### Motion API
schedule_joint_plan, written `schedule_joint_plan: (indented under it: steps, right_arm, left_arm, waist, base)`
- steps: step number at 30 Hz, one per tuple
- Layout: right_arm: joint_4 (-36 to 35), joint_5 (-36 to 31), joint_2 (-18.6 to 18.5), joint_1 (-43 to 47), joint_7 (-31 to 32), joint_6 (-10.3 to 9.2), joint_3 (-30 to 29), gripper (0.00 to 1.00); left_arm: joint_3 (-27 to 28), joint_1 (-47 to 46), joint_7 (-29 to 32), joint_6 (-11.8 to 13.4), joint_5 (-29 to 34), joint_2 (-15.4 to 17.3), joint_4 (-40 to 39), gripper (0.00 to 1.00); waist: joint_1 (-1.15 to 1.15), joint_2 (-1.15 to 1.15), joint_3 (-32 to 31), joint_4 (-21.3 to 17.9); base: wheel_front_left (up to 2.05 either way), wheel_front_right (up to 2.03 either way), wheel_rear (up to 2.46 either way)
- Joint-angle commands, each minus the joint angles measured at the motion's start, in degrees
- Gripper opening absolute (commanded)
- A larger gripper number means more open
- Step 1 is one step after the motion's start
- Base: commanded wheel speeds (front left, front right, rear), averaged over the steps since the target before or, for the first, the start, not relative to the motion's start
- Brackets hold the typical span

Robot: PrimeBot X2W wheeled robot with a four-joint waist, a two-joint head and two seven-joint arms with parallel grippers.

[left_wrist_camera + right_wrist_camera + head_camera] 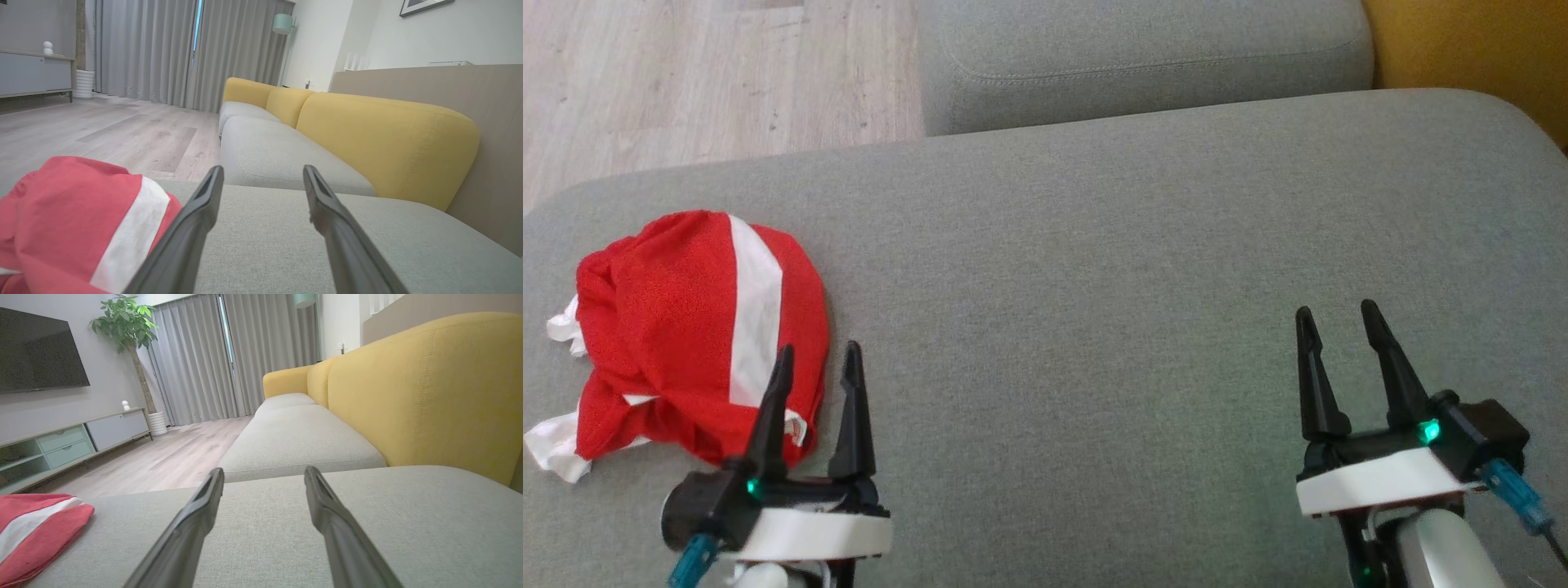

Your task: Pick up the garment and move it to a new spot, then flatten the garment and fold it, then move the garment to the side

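The garment (690,327) is red with a white stripe and lies crumpled at the left of the grey sofa cushion (1094,286). My left gripper (818,358) hovers open at its near right edge, with one finger over the cloth and nothing held. In the left wrist view the garment (77,220) bulges just left of the open left gripper (263,173). Far to the right, my right gripper (1335,318) stands open over bare cushion. The right wrist view has the garment (36,531) at its lower left, well away from the empty right gripper (263,475).
A second grey seat cushion (1143,57) lies beyond, with a yellow backrest (1470,49) to the right. Wooden floor (703,73) runs past the cushion's left far edge. A TV cabinet (69,441), a plant (130,330) and curtains (204,359) stand across the room.
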Motion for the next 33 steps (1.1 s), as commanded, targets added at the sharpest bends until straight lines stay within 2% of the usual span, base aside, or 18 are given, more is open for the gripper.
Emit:
schedule_joint_plan:
  steps: [1, 8, 20, 33]
  right_arm:
    - [-1.7, -0.1, -0.4, -2.1, -0.9, 0.42, 1.5, 1.0]
    - [1.0, 2.3, -0.4, -1.4, -1.3, 0.43, 2.7, 1.0]
    - [1.1, 1.5, -0.4, -2.2, -1.3, 0.43, 2.8, 1.0]
    - [1.0, 2.4, -0.4, -0.4, -1.3, 0.43, 6.9, 1.0]
  left_arm:
    - [2.1, -0.9, -0.8, -0.3, 0.7, -0.1, -2.1, 1.0]
    - [0.7, 0.0, -1.2, -1.5, 0.3, -0.1, -0.1, 1.0]
    - [0.5, -0.5, -1.2, -1.0, 0.5, -0.1, 0.5, 1.0]
    - [3.3, 1.1, -1.2, 0.2, 1.4, -0.1, 0.9, 1.0]
  waist:
    - [0.0, 0.0, 0.0, 0.0]
    - [0.0, 0.0, -0.2, 0.1]
    - [0.0, 0.0, -0.3, 1.1]
    - [0.0, 0.0, -2.5, 10.7]
  base:
    - [0.0, 0.0, 0.0]
    - [0.0, 0.0, 0.0]
    - [0.0, 0.0, 0.0]
    - [0.0, 0.0, 0.0]
